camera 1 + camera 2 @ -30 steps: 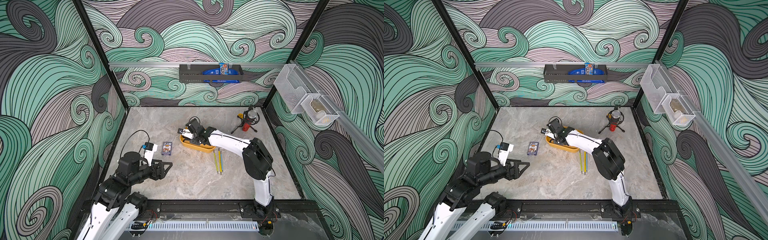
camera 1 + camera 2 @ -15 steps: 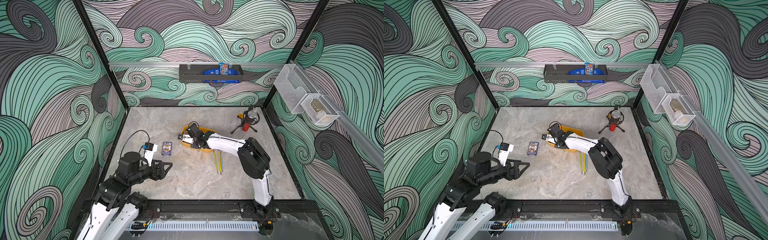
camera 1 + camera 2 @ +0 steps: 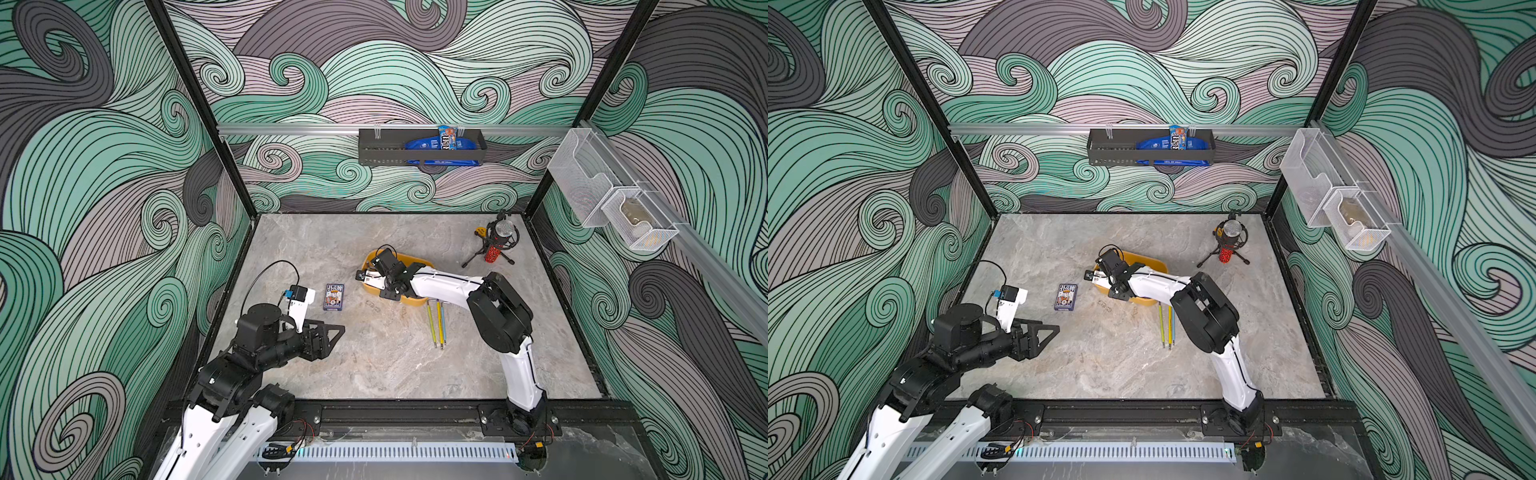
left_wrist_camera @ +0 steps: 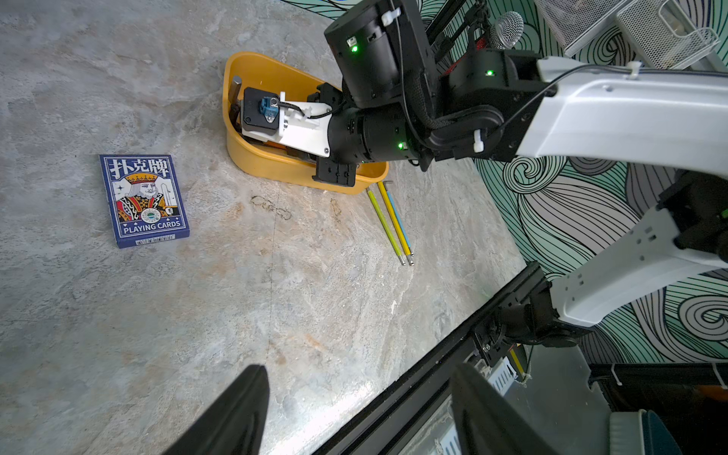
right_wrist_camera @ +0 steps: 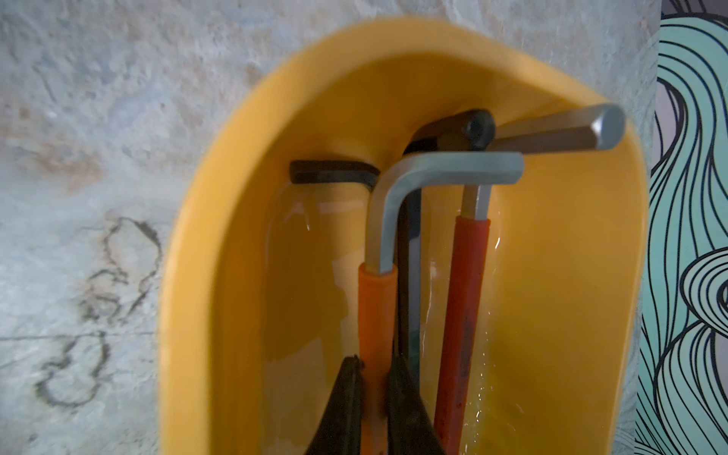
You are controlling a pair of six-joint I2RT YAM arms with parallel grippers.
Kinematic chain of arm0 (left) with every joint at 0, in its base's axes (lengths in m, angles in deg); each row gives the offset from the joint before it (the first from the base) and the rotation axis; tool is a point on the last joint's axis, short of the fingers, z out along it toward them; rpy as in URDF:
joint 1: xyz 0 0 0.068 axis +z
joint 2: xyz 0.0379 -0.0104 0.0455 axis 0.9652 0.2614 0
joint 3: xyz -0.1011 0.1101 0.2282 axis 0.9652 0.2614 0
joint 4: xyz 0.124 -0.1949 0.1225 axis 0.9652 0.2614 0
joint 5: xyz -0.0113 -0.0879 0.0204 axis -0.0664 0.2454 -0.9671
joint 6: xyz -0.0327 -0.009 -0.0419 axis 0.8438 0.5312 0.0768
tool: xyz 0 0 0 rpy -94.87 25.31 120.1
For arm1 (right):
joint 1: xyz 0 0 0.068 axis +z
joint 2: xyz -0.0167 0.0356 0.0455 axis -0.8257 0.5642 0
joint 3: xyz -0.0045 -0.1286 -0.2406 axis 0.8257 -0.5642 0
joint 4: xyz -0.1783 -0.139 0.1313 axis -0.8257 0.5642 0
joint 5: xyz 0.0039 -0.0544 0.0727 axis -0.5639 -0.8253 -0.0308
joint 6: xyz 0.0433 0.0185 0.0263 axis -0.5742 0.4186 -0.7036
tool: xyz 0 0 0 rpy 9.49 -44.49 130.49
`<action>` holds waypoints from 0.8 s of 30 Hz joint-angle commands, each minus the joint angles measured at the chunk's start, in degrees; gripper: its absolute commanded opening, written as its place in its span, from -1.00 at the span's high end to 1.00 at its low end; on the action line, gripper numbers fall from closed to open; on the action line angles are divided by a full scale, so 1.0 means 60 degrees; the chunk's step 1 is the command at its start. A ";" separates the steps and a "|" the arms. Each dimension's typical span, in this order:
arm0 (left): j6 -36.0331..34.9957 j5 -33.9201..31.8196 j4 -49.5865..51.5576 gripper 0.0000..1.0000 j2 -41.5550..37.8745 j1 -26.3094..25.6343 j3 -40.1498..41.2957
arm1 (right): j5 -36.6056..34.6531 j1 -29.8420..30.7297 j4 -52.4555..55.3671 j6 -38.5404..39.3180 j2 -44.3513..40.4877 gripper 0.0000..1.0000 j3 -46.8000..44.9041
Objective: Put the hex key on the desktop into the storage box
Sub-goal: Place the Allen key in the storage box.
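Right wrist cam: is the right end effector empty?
No, the right end effector is closed on the orange-sleeved hex key, low inside the storage box.

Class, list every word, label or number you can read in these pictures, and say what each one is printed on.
"扑克牌": top of the front of the blue card box, in the left wrist view.
"PLAYING CARDS": lower front of the same box.
Barcode on the box's bottom strip: digits too small to read.
Packets in the black wall rack: print too blurred to read in both top views.
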 commanded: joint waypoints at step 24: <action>-0.0081 0.0091 0.0134 -0.51 0.0174 -0.0034 -0.0404 | 0.3093 -0.0690 0.0925 -0.0583 0.0134 0.62 0.0119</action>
